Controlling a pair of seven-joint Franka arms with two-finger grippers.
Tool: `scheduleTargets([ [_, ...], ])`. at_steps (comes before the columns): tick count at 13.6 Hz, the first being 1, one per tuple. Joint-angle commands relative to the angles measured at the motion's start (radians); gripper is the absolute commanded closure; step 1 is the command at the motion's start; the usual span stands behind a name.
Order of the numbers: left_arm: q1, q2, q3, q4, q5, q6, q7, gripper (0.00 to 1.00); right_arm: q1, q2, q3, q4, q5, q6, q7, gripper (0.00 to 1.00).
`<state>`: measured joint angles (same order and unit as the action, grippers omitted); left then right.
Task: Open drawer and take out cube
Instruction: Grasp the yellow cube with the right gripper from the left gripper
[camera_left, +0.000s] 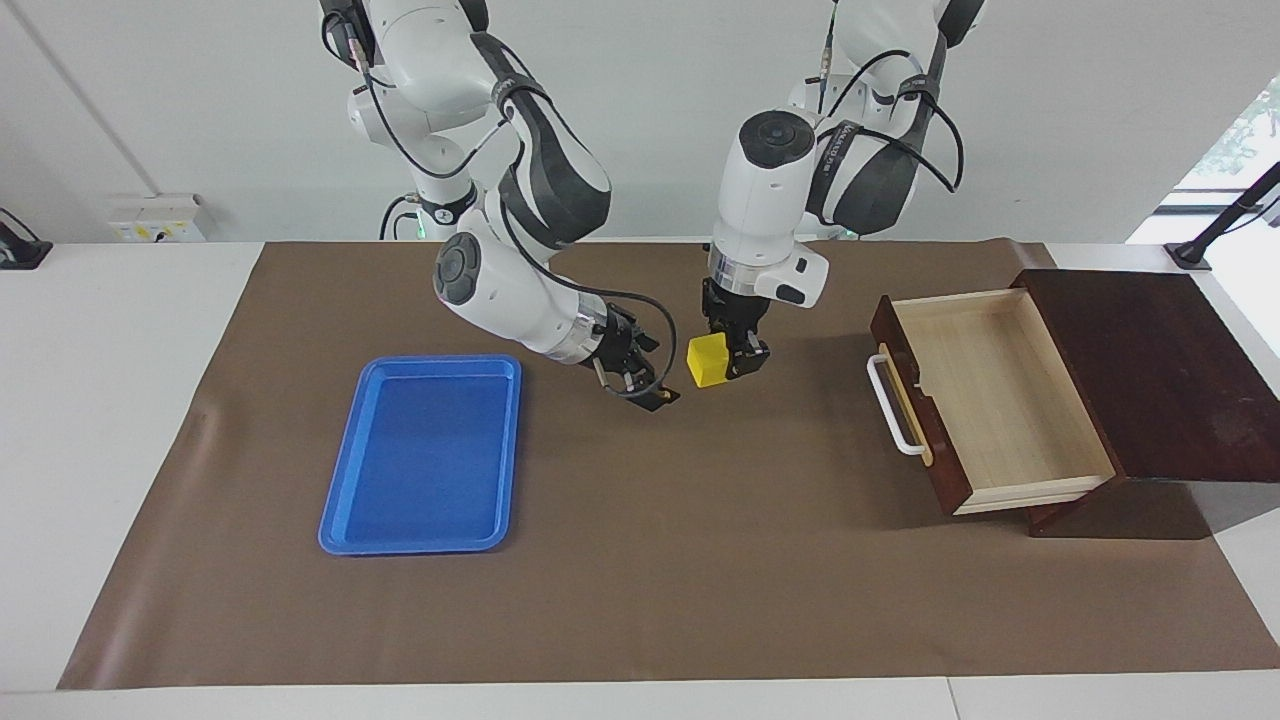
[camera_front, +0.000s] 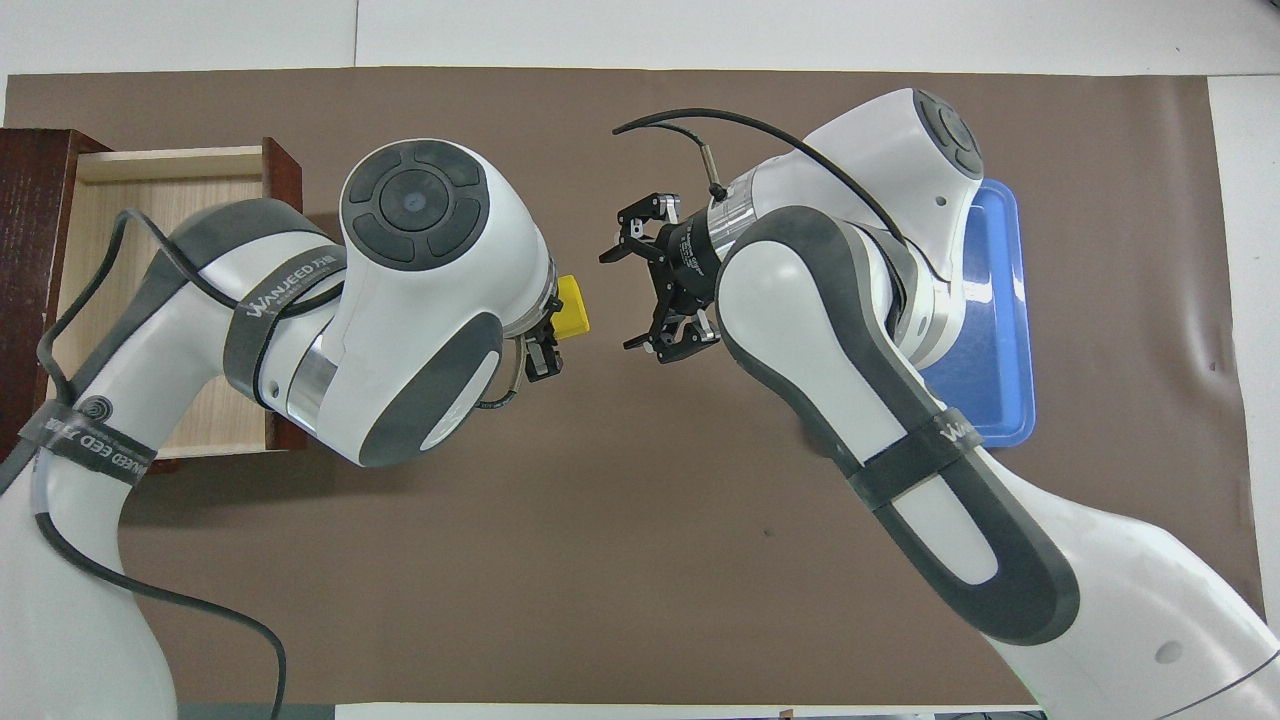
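The drawer (camera_left: 1000, 390) stands pulled out of its dark reddish-brown cabinet (camera_left: 1150, 370) at the left arm's end of the table. Its pale interior shows nothing inside, and its white bar handle (camera_left: 893, 405) faces the middle of the table. My left gripper (camera_left: 722, 365) is shut on the yellow cube (camera_left: 706, 360) and holds it above the middle of the brown mat. In the overhead view the cube (camera_front: 574, 305) sticks out from under the left wrist. My right gripper (camera_left: 648, 392) is open, beside the cube with a small gap, its fingers (camera_front: 612, 250) spread toward it.
A blue plastic tray (camera_left: 420, 455) lies on the brown mat (camera_left: 700, 560) toward the right arm's end; the right arm partly covers the tray in the overhead view (camera_front: 995, 300). The open drawer takes up mat space beside the left arm.
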<state>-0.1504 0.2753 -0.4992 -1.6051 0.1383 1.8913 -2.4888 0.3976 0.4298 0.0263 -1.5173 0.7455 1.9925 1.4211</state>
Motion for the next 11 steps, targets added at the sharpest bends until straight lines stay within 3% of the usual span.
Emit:
scheduleTargets([
  [1, 0.005, -0.022, 0.001, -0.027, 0.014, 0.019, -0.012, 1.00, 0.018, 0.064, -0.006, 0.086, 0.006, 0.003, 0.041, 0.07],
  [5, 0.005, -0.022, 0.001, -0.027, 0.014, 0.018, -0.012, 1.00, 0.046, 0.138, -0.006, 0.198, -0.011, 0.003, 0.122, 0.08],
  [11, 0.008, -0.022, 0.001, -0.027, 0.014, 0.022, -0.012, 1.00, 0.060, 0.132, -0.005, 0.192, -0.034, -0.007, 0.128, 0.08],
])
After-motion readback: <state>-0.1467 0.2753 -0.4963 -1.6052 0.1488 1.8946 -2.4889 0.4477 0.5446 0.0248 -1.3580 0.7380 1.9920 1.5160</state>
